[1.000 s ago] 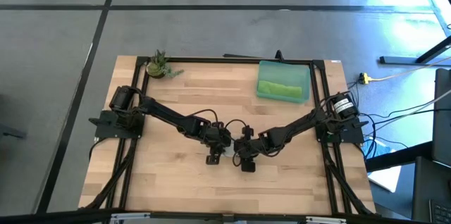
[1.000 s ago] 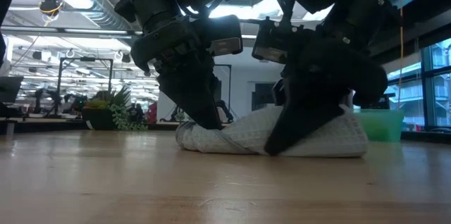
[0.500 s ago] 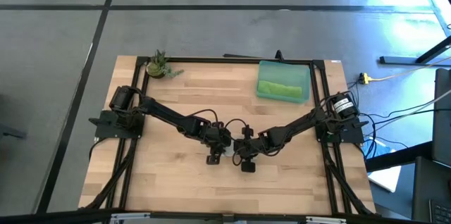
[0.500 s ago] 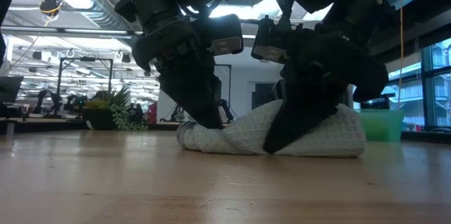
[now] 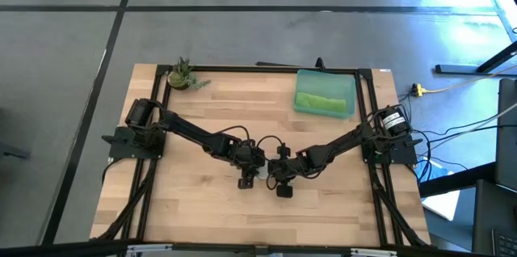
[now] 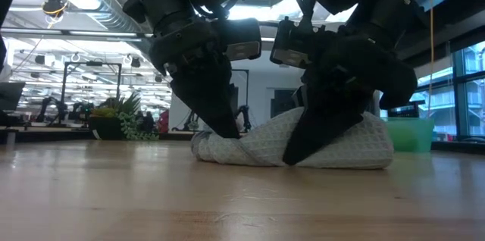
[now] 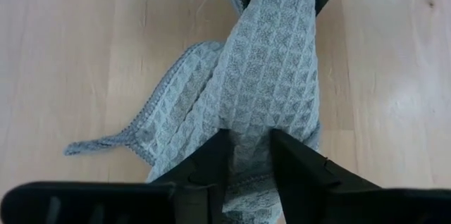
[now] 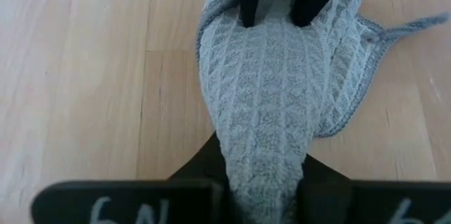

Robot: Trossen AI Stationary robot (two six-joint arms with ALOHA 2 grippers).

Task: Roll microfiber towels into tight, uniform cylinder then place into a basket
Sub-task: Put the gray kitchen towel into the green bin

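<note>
Centrally, light grey waffle-weave microfiber towel (image 6: pixel 303 146) lies rolled on wooden table (image 6: pixel 227 203), left gripper (image 7: pixel 248 155) part open at one end, right gripper (image 8: pixel 262 175) clamping other end.

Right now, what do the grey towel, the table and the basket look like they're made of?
Grey towel: soft woven cloth, matte; a raised waffle grid and a stitched hem show. Only the right gripper pinches it.
Table: light wood planks, smooth with a slight sheen; grain and seams show.
Basket: probably plastic; teal, somewhat see-through, with thin low walls.
</note>
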